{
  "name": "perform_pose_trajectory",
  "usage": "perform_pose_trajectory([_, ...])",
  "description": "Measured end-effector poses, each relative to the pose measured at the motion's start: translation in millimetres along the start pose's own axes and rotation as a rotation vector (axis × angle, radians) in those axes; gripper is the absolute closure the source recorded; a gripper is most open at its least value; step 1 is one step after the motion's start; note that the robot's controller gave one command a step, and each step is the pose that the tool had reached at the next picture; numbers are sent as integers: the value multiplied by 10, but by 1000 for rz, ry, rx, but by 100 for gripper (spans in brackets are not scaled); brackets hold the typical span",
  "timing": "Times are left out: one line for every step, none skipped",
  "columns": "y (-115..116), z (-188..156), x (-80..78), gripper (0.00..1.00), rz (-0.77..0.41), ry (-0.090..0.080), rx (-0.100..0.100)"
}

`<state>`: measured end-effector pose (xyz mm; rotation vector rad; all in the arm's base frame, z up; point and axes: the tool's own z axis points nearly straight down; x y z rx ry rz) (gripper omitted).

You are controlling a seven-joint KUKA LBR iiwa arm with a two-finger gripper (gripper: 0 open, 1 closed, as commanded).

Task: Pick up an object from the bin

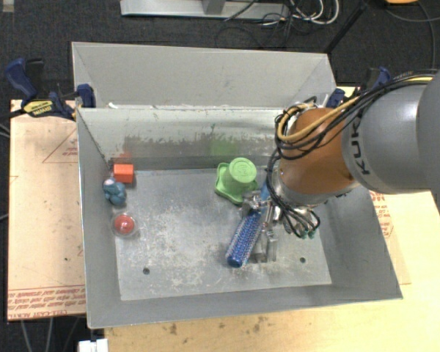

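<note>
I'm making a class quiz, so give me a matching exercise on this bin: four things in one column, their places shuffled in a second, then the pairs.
Things: 1 orange block; 2 red ball; 3 green cup; 4 blue brush.
Places in the bin: A lying slantwise, mid-floor; B far corner, view's left; C far wall, near the middle; D view's left wall, nearer the front.
Pairs: 1-B, 2-D, 3-C, 4-A.

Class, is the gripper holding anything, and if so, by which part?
It cannot be told: the gripper is down beside the blue bristly brush, but a hold on it cannot be made out.
</note>
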<state>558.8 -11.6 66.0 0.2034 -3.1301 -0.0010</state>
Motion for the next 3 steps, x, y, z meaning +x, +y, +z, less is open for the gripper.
perform_pose_trajectory([11,-31,-13,100,-1,-4,-1])
perform_pose_trajectory([-181,-928,69,100,-24,-13,3])
perform_pose_trajectory([361,-2245,283,100,-117,-14,1])
